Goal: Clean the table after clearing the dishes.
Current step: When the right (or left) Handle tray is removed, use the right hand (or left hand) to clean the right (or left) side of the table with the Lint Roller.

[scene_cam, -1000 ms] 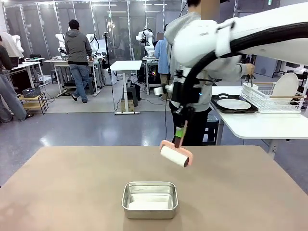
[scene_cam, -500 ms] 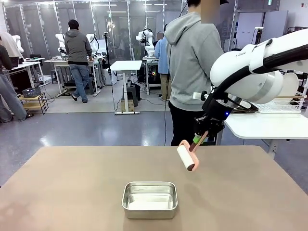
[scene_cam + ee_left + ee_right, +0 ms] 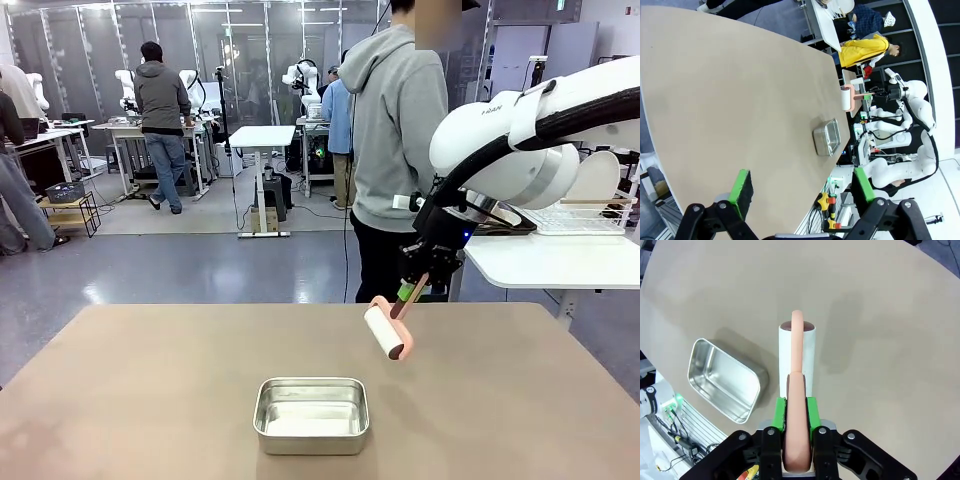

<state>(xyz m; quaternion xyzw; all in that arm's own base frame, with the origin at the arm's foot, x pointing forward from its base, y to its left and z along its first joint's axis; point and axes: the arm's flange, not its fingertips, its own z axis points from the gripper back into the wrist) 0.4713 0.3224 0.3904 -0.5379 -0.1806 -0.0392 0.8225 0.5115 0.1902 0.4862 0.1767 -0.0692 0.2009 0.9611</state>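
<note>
**A:** Where do we stand with the counter (image 3: 150, 400)?

**B:** No dishes are on its top. We see one white plate (image 3: 598, 175) upright in the wire rack (image 3: 560, 215) on the smaller white counter, off beyond the right edge. On ours, a steel pan (image 3: 310, 440) sits by the middle of the near edge.

**A:** And the tool?

**B:** Our right hand (image 3: 795, 410) is clenched on the pink handle of a lint roller (image 3: 385, 331), with a green pad pressed to each side. The roll hangs toward the far edge, right of the middle. It is farther back than the pan and to the pan's right.

**A:** Is the roll on the surface?

**B:** We judge not. In the right wrist view its shadow falls apart from it. Its long axis also slants, with one end lower than the other, so it isn't lying flat. The counter lies below the roll. We think the coming move turns on lowering and levelling it, so that its whole length meets the top.

**A:** And our left hand (image 3: 802, 186)?

**B:** It is released — fingers spread wide with nothing between them — and well apart from the roller, looking along the counter from a distance. The right arm is much the nearer, and it has the tool.
</note>
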